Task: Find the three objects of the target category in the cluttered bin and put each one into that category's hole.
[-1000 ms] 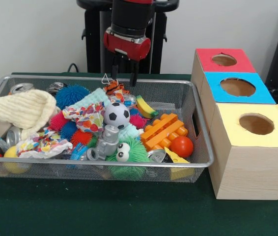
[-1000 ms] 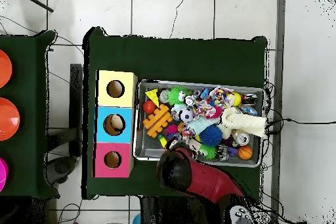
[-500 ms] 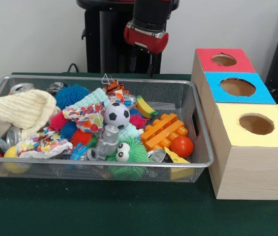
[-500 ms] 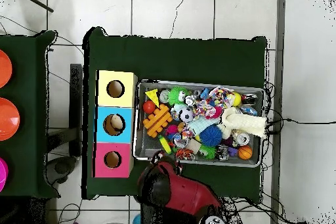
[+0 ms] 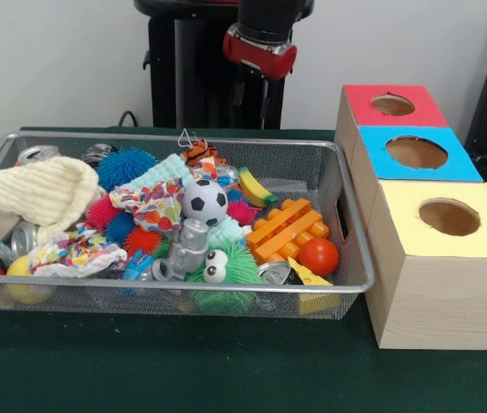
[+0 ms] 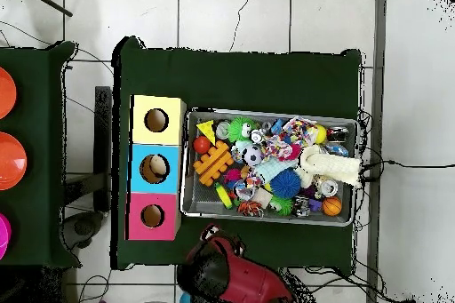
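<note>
Wire mesh is forming the walls of the bin [image 5: 347, 258], a long silver basket that is sitting on the green table [image 5: 226, 370] and holding a heap of mixed textures: rubbery spiky balls in blue [image 5: 127, 165] and pink, a glossy soccer ball [image 5: 204, 200], a ridged orange plastic block [image 5: 288, 227], a smooth orange ball [image 5: 318, 256], a fuzzy green creature with bulging eyes [image 5: 226, 274], a cream knitted cloth [image 5: 33, 191] and dented metal cans. Beside the bin's short end, three wooden boxes are standing in a row, each with a round hole: red [image 5: 392, 104], blue [image 5: 416, 152], yellow [image 5: 449, 217]. I am holding my claw [image 5: 253, 93] beyond the bin's far rim, above and clear of the toys, nearest the banana [image 5: 255, 188]. Its prongs are hanging apart with nothing between them.
</note>
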